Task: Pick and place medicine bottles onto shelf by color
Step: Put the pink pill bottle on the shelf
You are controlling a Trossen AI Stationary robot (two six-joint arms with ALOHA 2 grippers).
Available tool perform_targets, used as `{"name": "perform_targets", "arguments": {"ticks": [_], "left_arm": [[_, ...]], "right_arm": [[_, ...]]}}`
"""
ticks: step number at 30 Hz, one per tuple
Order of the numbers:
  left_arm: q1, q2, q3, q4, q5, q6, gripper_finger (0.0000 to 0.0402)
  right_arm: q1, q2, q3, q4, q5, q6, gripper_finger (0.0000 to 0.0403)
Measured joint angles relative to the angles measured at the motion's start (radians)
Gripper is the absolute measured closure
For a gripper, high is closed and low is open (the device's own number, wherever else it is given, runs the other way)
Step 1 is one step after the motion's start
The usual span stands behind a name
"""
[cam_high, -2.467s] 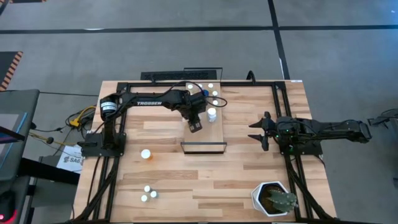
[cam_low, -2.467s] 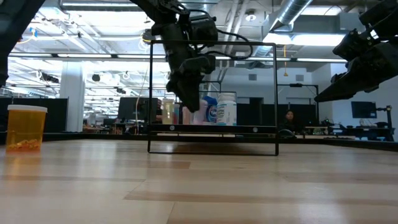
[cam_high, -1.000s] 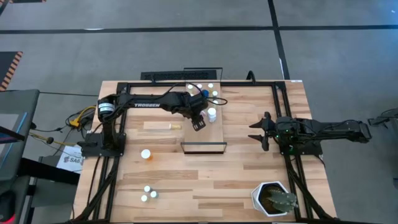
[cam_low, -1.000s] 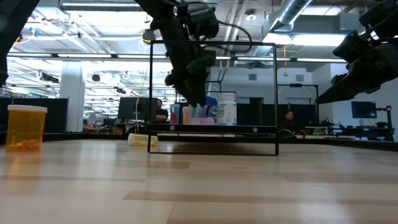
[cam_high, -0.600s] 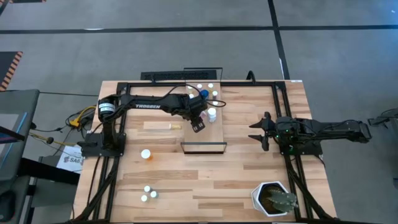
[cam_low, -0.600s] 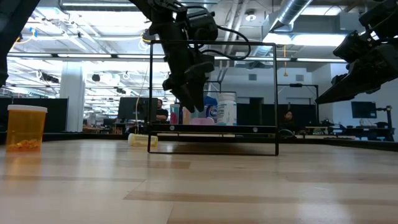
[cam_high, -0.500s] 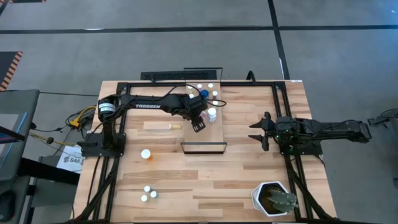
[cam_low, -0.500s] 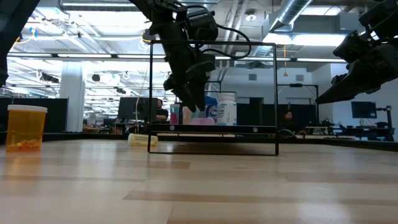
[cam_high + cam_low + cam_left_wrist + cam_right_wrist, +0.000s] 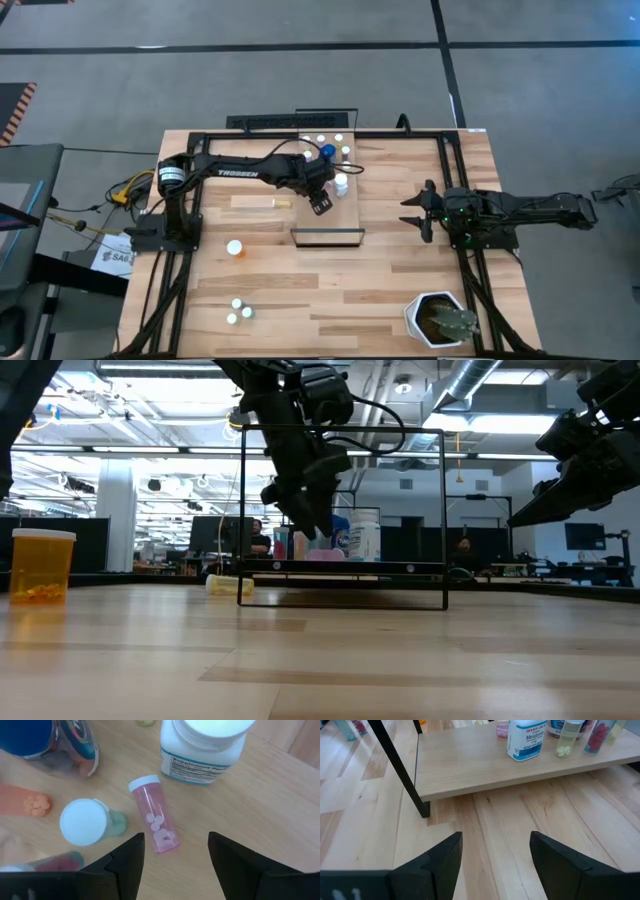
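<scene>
The shelf (image 9: 345, 215) is a light-wood board in a dark frame at the table's middle. At its far end stand several white-capped bottles (image 9: 338, 139), a blue one (image 9: 328, 152) and a white one (image 9: 341, 183). A pink bottle (image 9: 154, 822) lies on its side on the shelf board (image 9: 260, 795). My left gripper (image 9: 175, 855) hangs open just above it, fingers apart on either side, touching nothing. My right gripper (image 9: 415, 210) waits open at the table's right, its fingers toward the shelf.
A yellowish bottle (image 9: 278, 202) lies on the table left of the shelf. An orange bottle (image 9: 235, 247) stands nearer the front, and three small ones (image 9: 238, 311) near the front left. A white plant pot (image 9: 440, 320) sits at the front right.
</scene>
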Motion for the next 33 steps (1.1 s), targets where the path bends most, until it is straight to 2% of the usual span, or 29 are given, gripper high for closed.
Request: {"name": "perform_targets", "arguments": {"ticks": [7,20,33], "left_arm": [[-0.015,0.001,-0.022,0.021,-0.044,-0.052,0.0195],[-0.015,0.018,-0.062,0.075,-0.021,-0.063,0.0198],[-0.007,0.062,-0.06,0.094,0.016,-0.063,0.025]], "right_arm": [[0.0,0.0,0.0,0.0,0.0,0.0,0.0147],[0.0,0.0,0.0,0.0,0.0,0.0,0.0147],[0.0,0.0,-0.001,-0.01,0.0,0.0,0.0147]]}}
